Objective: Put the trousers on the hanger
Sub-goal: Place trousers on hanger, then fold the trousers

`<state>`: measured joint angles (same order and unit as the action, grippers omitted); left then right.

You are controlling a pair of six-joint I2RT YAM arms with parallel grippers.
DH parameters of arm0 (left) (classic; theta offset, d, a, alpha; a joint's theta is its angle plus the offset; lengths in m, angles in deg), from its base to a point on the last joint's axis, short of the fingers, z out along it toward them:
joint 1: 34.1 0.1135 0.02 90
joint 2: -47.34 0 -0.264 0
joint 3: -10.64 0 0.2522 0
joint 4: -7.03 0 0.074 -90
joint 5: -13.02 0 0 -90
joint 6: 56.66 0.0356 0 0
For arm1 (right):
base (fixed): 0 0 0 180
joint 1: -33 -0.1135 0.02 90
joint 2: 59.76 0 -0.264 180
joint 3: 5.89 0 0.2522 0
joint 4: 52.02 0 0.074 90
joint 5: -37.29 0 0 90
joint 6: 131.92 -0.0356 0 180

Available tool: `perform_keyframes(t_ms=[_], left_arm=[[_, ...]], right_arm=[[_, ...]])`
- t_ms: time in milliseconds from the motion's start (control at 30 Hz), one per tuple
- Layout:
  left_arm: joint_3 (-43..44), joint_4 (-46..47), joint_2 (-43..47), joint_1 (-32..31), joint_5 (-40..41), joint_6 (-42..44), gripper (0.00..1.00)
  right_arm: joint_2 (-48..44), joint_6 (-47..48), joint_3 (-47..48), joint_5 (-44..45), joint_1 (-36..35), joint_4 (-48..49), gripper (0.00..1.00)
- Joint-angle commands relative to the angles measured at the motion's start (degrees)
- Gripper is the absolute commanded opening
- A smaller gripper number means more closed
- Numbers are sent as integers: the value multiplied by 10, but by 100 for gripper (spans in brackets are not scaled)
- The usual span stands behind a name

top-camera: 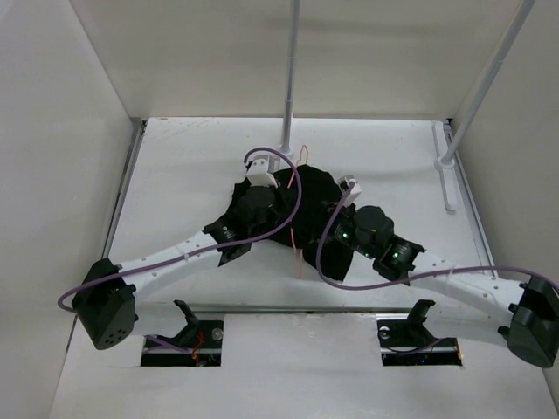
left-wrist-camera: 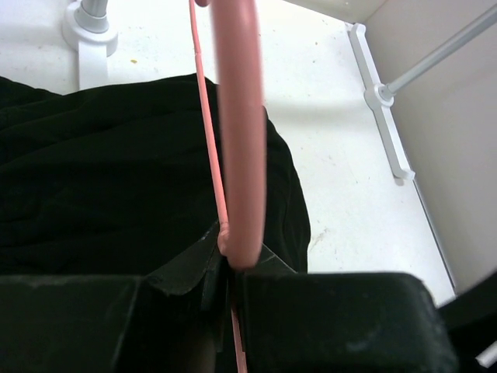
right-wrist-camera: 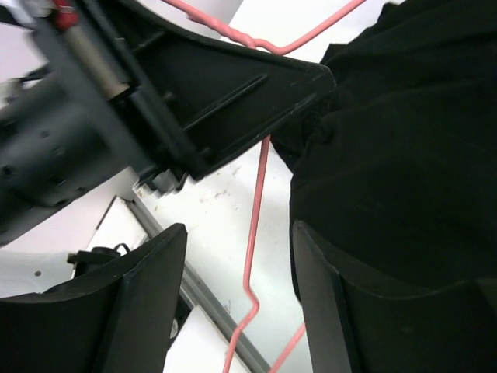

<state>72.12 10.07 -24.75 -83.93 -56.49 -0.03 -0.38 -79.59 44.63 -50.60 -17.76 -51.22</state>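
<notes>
The black trousers hang on the hanger over the middle of the table, under both wrists. The thin pink hanger runs through the trousers, one end sticking out toward the front. My left gripper is raised well above the table; in the left wrist view it is shut on the hanger's rod, with the trousers beneath. My right gripper is open; in the right wrist view it straddles the hanger rod without touching it, and its right finger lies against the trousers.
Two white upright poles stand on bases at the back centre and back right, the latter with a floor bracket. White enclosure walls close off the left, back and right. A metal rail runs along the front edge.
</notes>
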Motion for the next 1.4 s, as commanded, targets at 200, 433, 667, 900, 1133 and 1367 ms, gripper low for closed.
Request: perform_keyframes(t_ms=[200,433,667,900,1133,1367], left_arm=[[35,24,26,-23,3,-8,3],[27,19,37,-23,5,-13,4],[18,25,50,-8,13,-22,22],[18,39,72,-1,-4,-19,63],[5,41,129,14,-34,-14,86],[-30,39,197,18,-41,-14,100]], right_arm=[[98,-9,39,-27,-5,115,49],[92,-29,13,-20,-5,176,11],[45,-77,-22,-61,19,211,6],[41,-91,-34,-77,53,224,4],[36,-92,-21,-89,79,223,4],[17,-89,-12,-98,114,214,4]])
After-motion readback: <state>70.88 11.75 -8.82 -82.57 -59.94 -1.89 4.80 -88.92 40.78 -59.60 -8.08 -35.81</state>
